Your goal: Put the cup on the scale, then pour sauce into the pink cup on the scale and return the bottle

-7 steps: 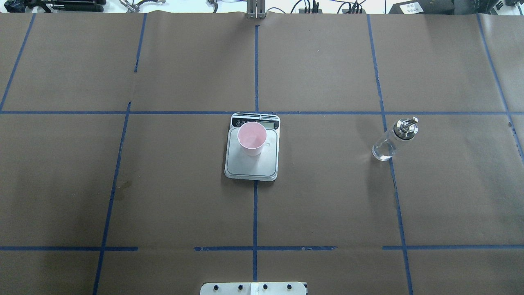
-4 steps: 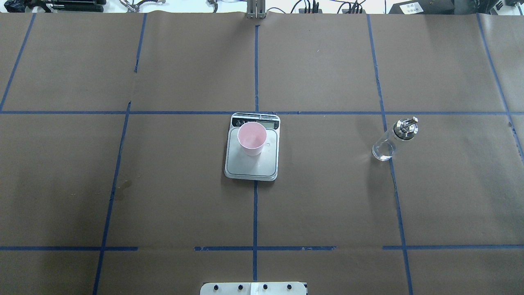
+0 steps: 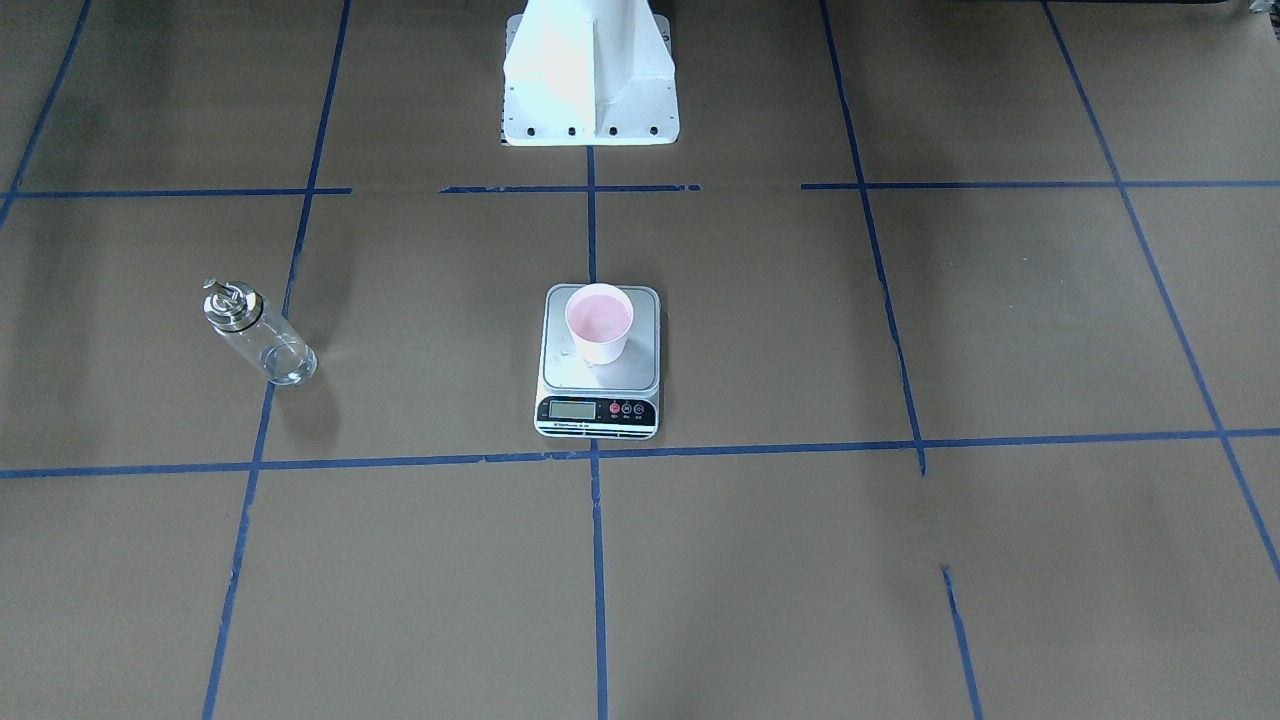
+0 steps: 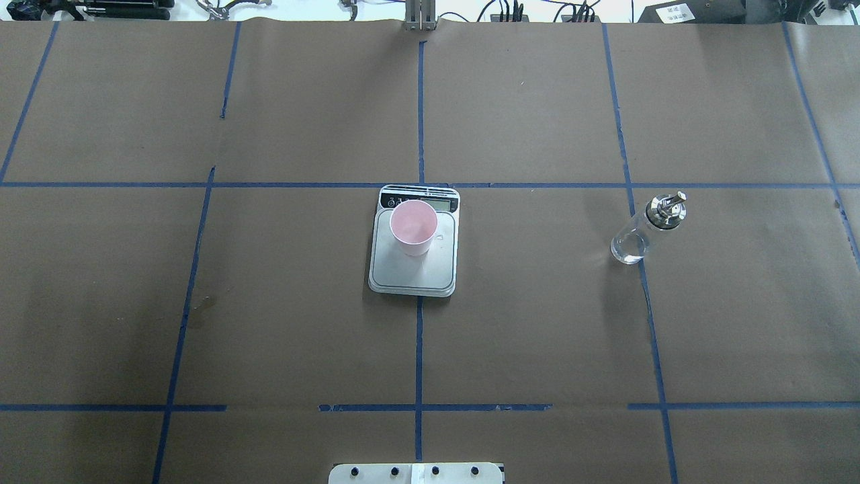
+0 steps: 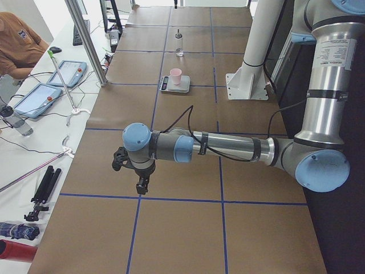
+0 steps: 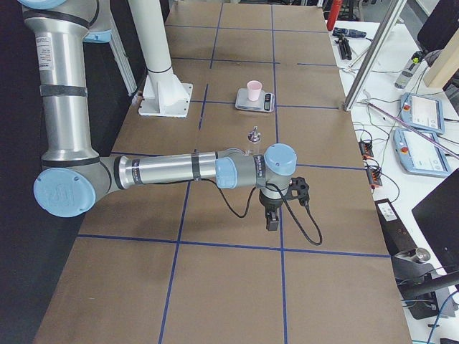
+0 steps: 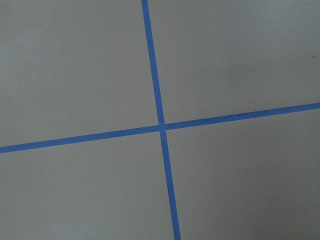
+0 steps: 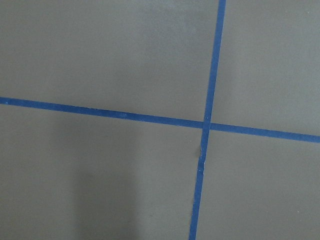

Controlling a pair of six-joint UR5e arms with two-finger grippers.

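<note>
Nothing moved; cup [image 4: 413,228] on scale [image 4: 416,275]; left pincer [image 5: 141,186], right pincer [image 6: 272,223]: side views only

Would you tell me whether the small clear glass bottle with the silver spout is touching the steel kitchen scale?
Apart. The overhead view shows brown paper between the clear glass bottle and the steel scale.

My left arm [image 5: 228,147] and right arm [image 6: 165,172] are silver tubes with pale-blue joint caps. The left end effector [image 5: 141,186] and right end effector [image 6: 272,223] are black. Black cable [image 6: 305,226] loops just behind them, and white printed labels [image 5: 336,48] sit farthest back.
</note>
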